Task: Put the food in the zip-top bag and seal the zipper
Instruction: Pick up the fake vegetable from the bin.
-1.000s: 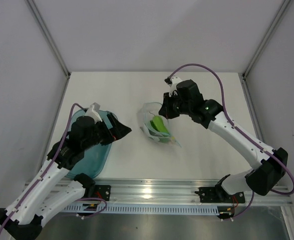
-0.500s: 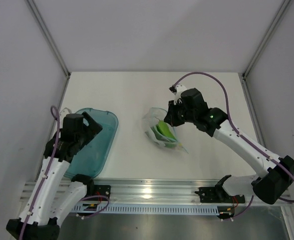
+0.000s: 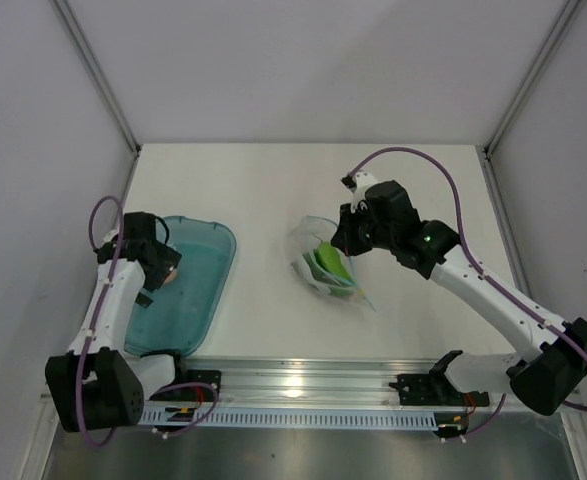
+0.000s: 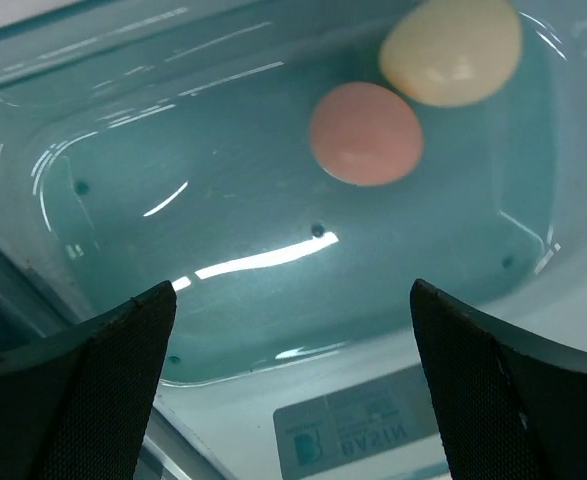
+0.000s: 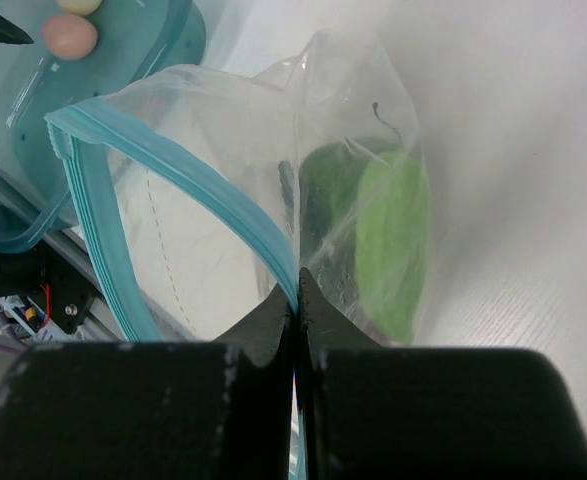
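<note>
The clear zip-top bag lies mid-table with green food inside it. Its teal zipper gapes open in a wide loop. My right gripper is shut on the zipper strip partway along one side of the bag's mouth, seen from above as the right gripper at the bag's far right edge. My left gripper hangs open above the blue tray, where a pink food piece and a pale cream one lie ahead of its fingers. Nothing is between them.
The translucent blue oval tray sits at the table's left, with the left arm folded back over its left rim. A metal rail runs along the near edge. White walls close in the back and both sides.
The left arm has swung back from the tray's right side to the left rim and now points down into the tray. The right gripper has shifted the bag slightly right.
</note>
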### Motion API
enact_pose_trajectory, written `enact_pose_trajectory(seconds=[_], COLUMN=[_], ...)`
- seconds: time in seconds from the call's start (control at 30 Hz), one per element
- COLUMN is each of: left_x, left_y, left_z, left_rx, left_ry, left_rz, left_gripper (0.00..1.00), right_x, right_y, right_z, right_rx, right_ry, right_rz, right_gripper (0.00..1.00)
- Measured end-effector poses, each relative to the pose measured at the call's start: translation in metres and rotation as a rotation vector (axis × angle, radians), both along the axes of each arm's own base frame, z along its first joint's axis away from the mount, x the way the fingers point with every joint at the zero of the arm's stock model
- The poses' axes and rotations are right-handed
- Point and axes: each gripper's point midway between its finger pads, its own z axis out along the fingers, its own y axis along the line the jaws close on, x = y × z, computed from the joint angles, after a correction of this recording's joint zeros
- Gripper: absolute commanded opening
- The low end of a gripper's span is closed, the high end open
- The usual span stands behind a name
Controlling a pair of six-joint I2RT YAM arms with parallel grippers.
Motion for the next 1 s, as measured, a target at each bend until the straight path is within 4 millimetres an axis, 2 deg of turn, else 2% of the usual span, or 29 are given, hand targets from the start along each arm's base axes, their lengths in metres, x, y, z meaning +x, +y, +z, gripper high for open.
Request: enact_pose_trajectory(seconds=[0.27,0.53,0.67,1.0], left_x=[0.001,0.006,0.015,0.035], left_y=[0.022,0.029,0.029,0.029], left_z=[-0.026,-0.056,-0.060,-0.053], left_rx=[-0.003,-0.021,-0.036,-0.058], left_ry=[0.097,0.193,0.181,0.117], left_rz=[0.123,0.159,0.159,0.152], left_gripper=[0.99,0.99,0.99,1.00], right_x=[0.000,0.000,0.000,0.000], right_y=[-0.001,-0.001,0.000,-0.001], right_z=[-0.001,-0.001,-0.001,-0.004], right_rx=[-0.015,-0.015,-0.014,-0.019], right_ry=[-0.014,-0.017,-0.019,-0.014], right_rz=[0.008,0.010,0.011,0.010], right_gripper=[0.00,0.00,0.00,0.00])
